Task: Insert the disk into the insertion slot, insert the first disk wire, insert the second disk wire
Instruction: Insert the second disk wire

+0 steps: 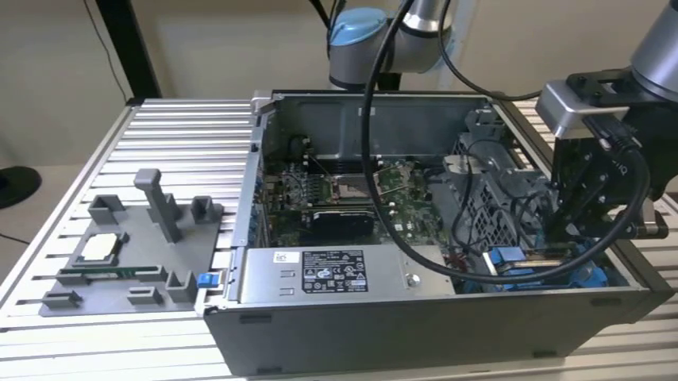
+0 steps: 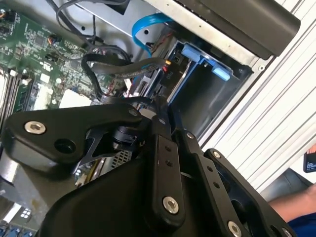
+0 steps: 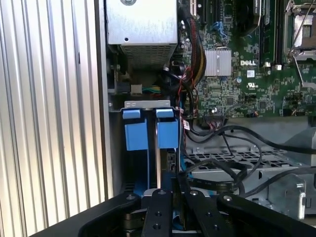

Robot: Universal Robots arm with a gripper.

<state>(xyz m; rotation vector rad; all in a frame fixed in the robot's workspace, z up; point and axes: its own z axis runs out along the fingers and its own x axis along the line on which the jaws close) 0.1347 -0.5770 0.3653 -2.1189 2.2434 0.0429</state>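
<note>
In the exterior view, the open computer case [image 1: 424,325] lies on the slatted table [image 1: 180,135]. The gripper [image 1: 564,244] is lowered into the corner at the exterior view's right, directly above the blue-railed insertion slot [image 1: 588,278]. In the second wrist view, the gripper [image 2: 160,106] ends just beside a bundle of black cables [image 2: 113,66]. The insertion slot [image 2: 207,94] lies just past it and looks dark and hollow behind its blue tabs, and a flat blue cable [image 2: 148,22] curls nearby. In the first wrist view, the gripper [image 3: 177,175] lines up with the insertion slot [image 3: 136,133], with the motherboard [image 3: 247,64] farther in. The gripper is closed, but I cannot tell whether it is pinching anything, and I cannot pick out the disk. The work seems centred on the slot itself, with the wire steps probably not done. Any move here calls for square alignment with the blue rails and clearance from the loose cables.
</note>
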